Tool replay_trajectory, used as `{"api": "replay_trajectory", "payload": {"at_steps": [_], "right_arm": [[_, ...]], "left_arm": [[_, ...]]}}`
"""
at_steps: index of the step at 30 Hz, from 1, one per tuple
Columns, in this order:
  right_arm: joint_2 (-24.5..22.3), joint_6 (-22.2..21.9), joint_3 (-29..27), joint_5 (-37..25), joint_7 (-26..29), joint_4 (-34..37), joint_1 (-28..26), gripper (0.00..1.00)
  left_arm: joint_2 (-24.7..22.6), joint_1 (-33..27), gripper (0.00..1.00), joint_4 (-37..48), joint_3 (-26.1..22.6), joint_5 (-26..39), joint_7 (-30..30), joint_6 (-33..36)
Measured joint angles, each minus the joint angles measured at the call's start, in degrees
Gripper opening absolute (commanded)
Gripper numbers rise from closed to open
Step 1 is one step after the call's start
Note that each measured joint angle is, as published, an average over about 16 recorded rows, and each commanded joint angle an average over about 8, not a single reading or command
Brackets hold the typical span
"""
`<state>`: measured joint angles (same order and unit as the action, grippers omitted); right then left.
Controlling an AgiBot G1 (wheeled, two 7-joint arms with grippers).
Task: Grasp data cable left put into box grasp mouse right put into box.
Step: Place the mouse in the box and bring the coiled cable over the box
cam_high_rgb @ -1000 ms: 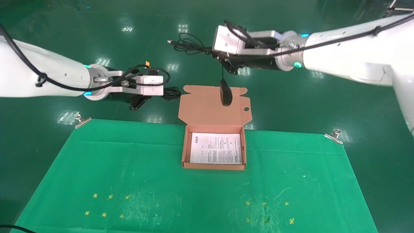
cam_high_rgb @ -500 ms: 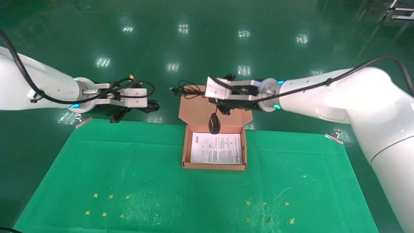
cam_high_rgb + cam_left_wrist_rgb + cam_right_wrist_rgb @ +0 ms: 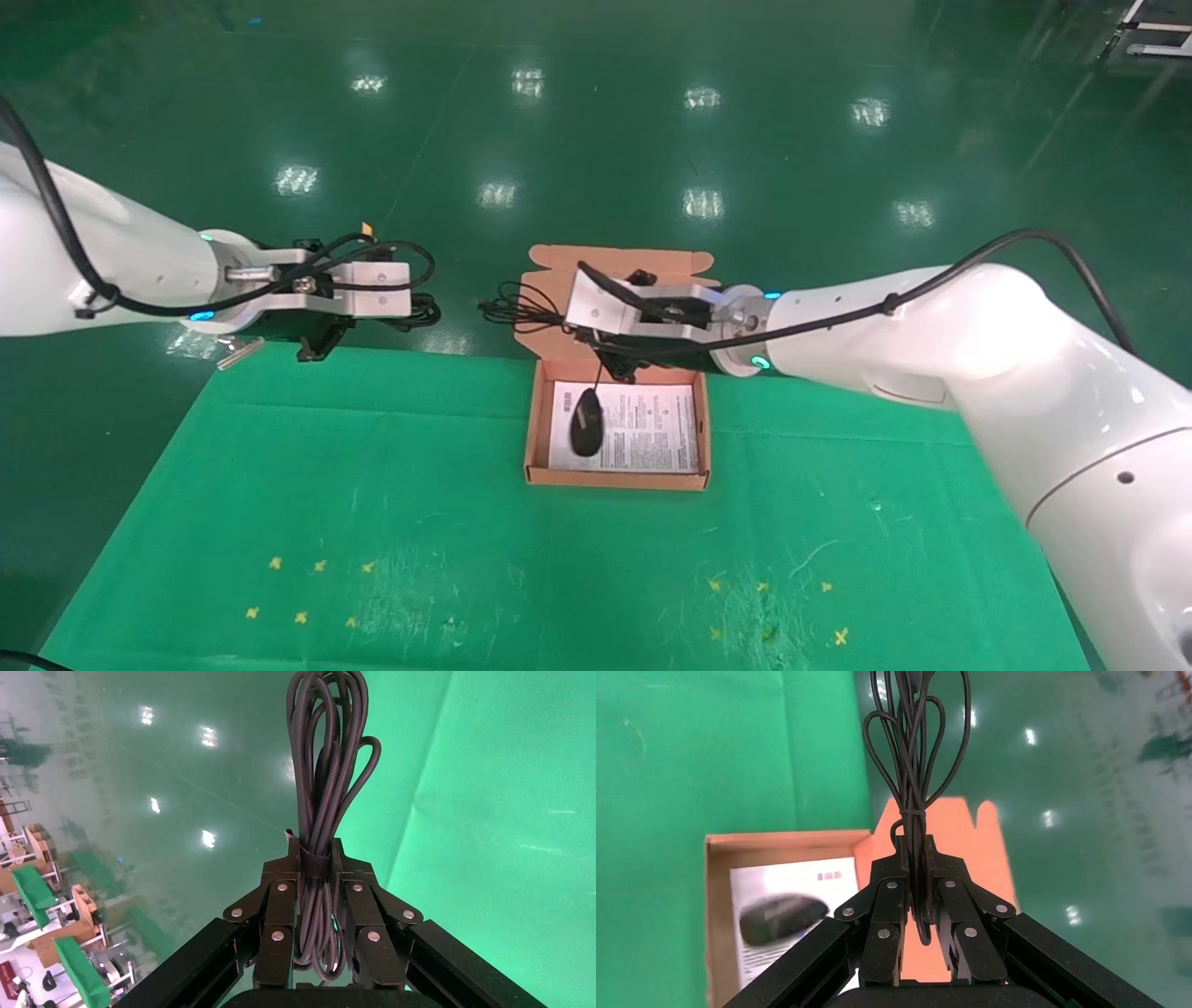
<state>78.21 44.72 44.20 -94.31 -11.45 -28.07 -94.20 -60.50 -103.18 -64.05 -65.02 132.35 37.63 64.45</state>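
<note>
The right gripper (image 3: 622, 359), pinching the mouse's cord (image 3: 916, 776), is lowering the mouse (image 3: 586, 422) towards the box (image 3: 535, 438) at frame centre. The left gripper (image 3: 321, 343), centre-left, stays clamped on the data cable (image 3: 325, 804), next to go in.

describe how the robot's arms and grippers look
Both arms are glossy white, rounded shells with a black cable strapped along each and cyan light rings at the wrists. Each carries a white boxy wrist block. The left gripper and right gripper are black, with riveted linkage fingers.

The box (image 3: 616, 438) sits mid-desk (image 3: 372, 522); the mouse (image 3: 586, 422) hangs over its left part, the data cable (image 3: 421, 308) centre-left.
</note>
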Motion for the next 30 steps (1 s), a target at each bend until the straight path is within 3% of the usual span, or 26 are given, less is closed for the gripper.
{"api": "replay_trajectory", "payload": {"at_steps": [9, 17, 24, 30], "right_arm": [[0.15, -2.0, 5.6, 1.0, 7.83, 3.41, 0.3, 0.01], [-0.4, -2.47, 9.8, 1.24, 12.55, 4.31, 0.43, 0.98], [-2.12, -2.38, 11.0, 2.11, 13.65, 2.6, 0.64, 1.0], [-5.03, -2.12, 10.49, 3.21, 13.53, 0.6, 0.72, 1.0]], "left_arm": [[0.2, 0.14, 0.0, -0.74, -0.03, 0.34, 0.6, 0.22], [-0.15, 0.59, 0.0, -0.7, 0.02, -0.17, 0.44, -0.21], [-2.61, 2.23, 0.0, 3.21, 0.58, -3.45, -2.33, -3.87], [-7.29, 4.38, 0.0, 11.1, 1.3, -8.15, -8.35, -9.96]]}}
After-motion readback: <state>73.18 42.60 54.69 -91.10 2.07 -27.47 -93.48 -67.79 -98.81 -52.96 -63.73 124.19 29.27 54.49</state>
